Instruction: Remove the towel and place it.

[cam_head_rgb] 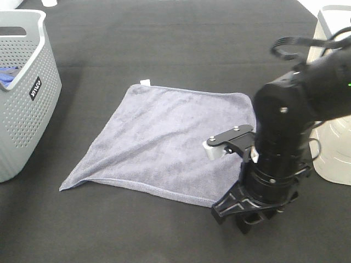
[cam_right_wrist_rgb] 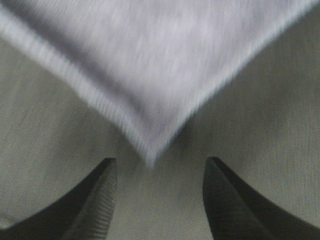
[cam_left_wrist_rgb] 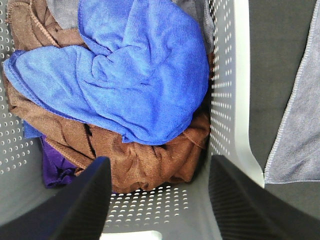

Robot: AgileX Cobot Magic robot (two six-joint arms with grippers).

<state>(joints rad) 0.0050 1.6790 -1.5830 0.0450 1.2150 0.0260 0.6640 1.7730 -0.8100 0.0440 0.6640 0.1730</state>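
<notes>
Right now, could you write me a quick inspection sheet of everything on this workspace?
Surface: black table, bare around the cloth.
Job's things: grey-lavender towel spread flat, white tag at its far corner.
Clutter: grey perforated basket at the left holding a blue cloth, a brown cloth and a purple one.
Grippers: right gripper open, just off the towel's near right corner; left gripper open above the basket, empty.
Cables: black cable looping on the right arm.
Surroundings: white object at the right edge, unclear.
</notes>
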